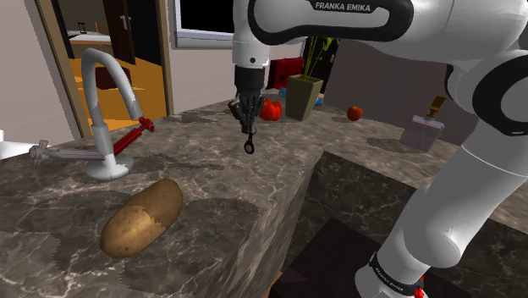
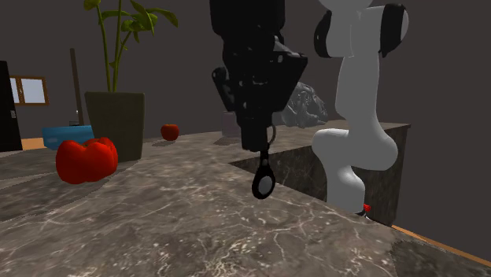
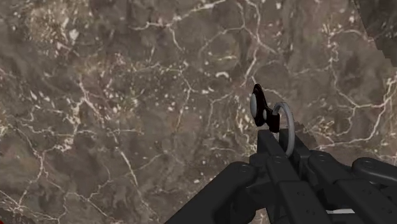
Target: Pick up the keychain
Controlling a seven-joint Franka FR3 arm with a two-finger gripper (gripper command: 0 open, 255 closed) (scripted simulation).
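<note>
You have the keychain (image 2: 264,176) pinched between the fingers (image 3: 270,153), hanging above bare desk (image 2: 157,224); the desk's edge lies near, while the potato (image 1: 142,217) and faucet (image 1: 108,102) are well apart.

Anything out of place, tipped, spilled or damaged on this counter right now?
Nothing stands out. The keychain hangs from the shut claw over the marble-patterned counter. The potato lies near the faucet, and the potted plant stands upright. No spill or damage shows.
</note>
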